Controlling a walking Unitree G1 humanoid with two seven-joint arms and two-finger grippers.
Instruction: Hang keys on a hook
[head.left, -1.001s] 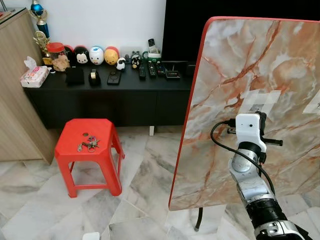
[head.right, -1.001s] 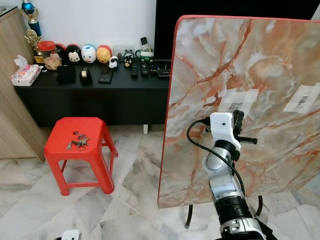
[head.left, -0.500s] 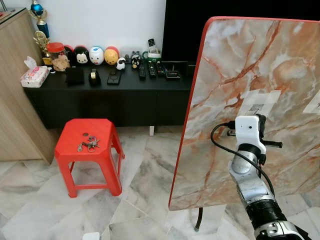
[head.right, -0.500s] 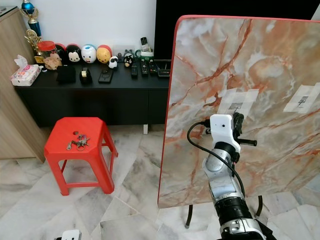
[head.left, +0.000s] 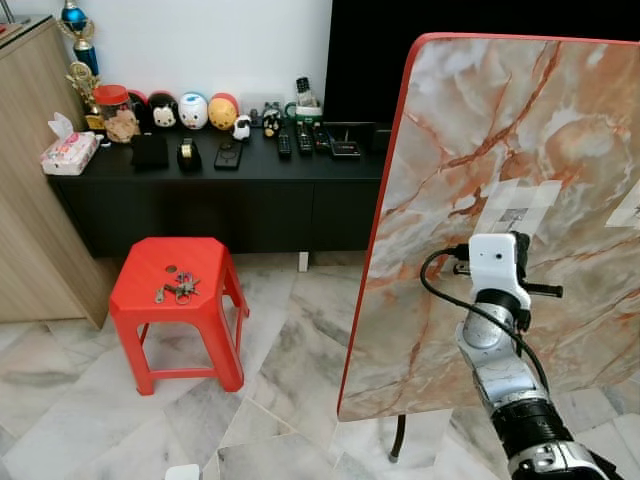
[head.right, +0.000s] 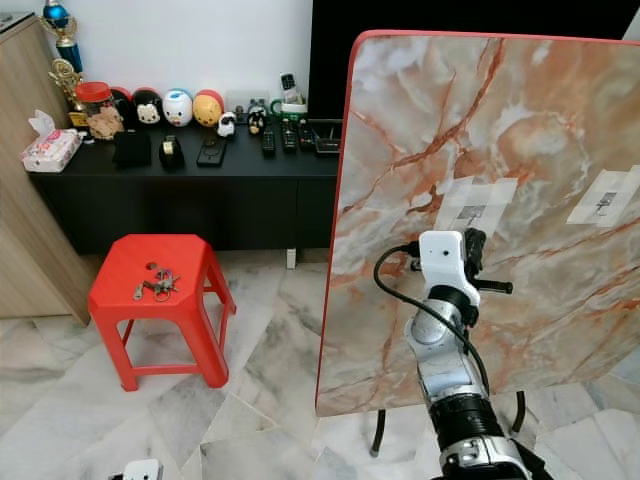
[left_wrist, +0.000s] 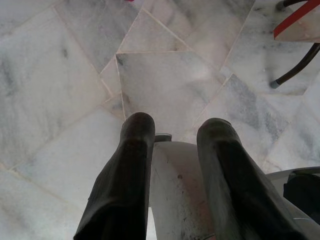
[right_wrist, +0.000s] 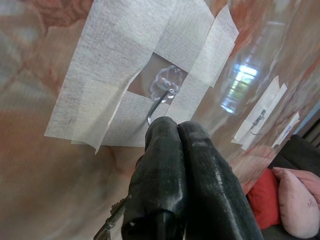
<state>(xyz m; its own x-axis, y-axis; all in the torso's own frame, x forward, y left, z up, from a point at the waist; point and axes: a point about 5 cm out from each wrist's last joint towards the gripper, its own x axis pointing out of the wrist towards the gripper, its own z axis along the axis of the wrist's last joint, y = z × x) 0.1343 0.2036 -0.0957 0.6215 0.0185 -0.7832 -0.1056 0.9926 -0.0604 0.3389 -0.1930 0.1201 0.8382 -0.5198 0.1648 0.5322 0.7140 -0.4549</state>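
An upright marble tabletop (head.left: 470, 130) carries a clear hook (right_wrist: 161, 92) held under strips of white tape; it also shows as the hook (head.left: 517, 213) in the left eye view. My right gripper (right_wrist: 177, 131) is shut, its tips just below that hook, almost touching its wire. A key (right_wrist: 112, 220) dangles beneath the fingers. My right gripper (head.left: 522, 245) is raised against the board. A bunch of keys (head.left: 177, 290) lies on the red stool (head.left: 150, 300). My left gripper (left_wrist: 175, 130) hangs open over the floor.
A second taped hook (head.right: 605, 205) sits further right on the board. A black cabinet (head.left: 250, 190) with toys and remotes lines the back wall. A wooden cupboard (head.left: 30, 200) stands at the left. The board's black legs (head.left: 398, 440) stand on marble floor tiles.
My right gripper has sunk very slightly along the board. Nothing else has moved.
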